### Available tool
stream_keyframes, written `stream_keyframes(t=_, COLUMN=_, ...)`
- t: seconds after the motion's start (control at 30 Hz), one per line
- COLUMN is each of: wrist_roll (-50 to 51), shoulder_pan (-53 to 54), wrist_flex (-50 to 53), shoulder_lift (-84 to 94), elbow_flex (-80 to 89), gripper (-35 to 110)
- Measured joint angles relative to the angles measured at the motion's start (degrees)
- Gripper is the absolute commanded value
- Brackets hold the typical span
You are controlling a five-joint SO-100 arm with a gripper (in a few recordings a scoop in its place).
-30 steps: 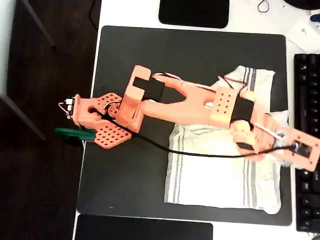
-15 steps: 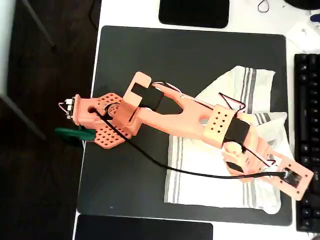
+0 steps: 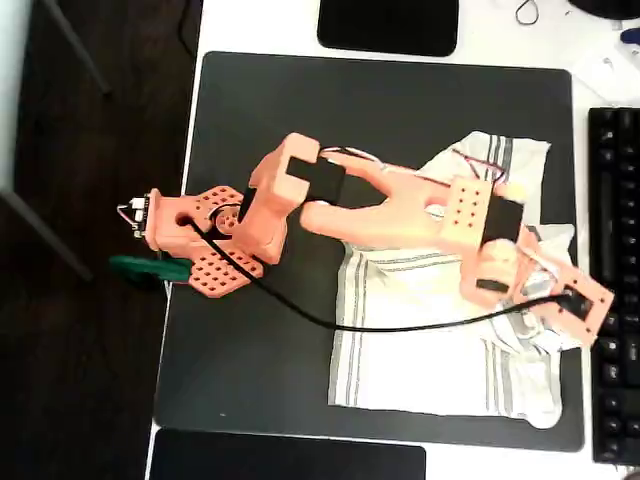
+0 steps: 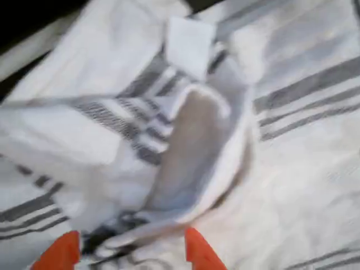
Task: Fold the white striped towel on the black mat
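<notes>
The white striped towel (image 3: 420, 350) lies rumpled on the right half of the black mat (image 3: 300, 120), its grey stripes running along the left and right edges. My orange gripper (image 3: 535, 325) hangs over the towel's right side, where the cloth is bunched into folds. In the wrist view the two orange fingertips (image 4: 199, 253) stand at the bottom edge, and a raised fold of the towel (image 4: 185, 152) is gathered between them. The gripper (image 4: 128, 253) looks open at that fold. The towel's top part (image 3: 500, 160) is folded over at an angle.
A black keyboard (image 3: 612, 250) runs along the mat's right edge, close to the gripper. Glossy black rectangles lie above (image 3: 388, 25) and below (image 3: 290, 458) the mat. The arm's base (image 3: 200, 235) with a green clamp (image 3: 150, 268) sits at the mat's left edge.
The arm swung down toward the towel's lower right, then came back up and left. The towel's right edge is now bunched at the gripper.
</notes>
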Motion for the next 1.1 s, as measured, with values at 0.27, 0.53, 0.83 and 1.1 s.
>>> stream_keyframes(t=0.27, wrist_roll=25.4, shoulder_pan=-9.1, wrist_flex=9.9, shoulder_lift=-0.8, elbow_flex=-3.7, gripper=27)
stream_keyframes(t=0.53, wrist_roll=41.6, shoulder_pan=-10.5, wrist_flex=9.4, shoulder_lift=-1.1, elbow_flex=-2.4, gripper=27)
stream_keyframes(t=0.83, wrist_roll=45.8, shoulder_pan=-10.5, wrist_flex=2.9, shoulder_lift=-3.6, elbow_flex=3.6, gripper=20)
stream_keyframes(t=1.1, wrist_roll=47.6, shoulder_pan=-9.2, wrist_flex=-0.7, shoulder_lift=-4.1, elbow_flex=4.8, gripper=0)
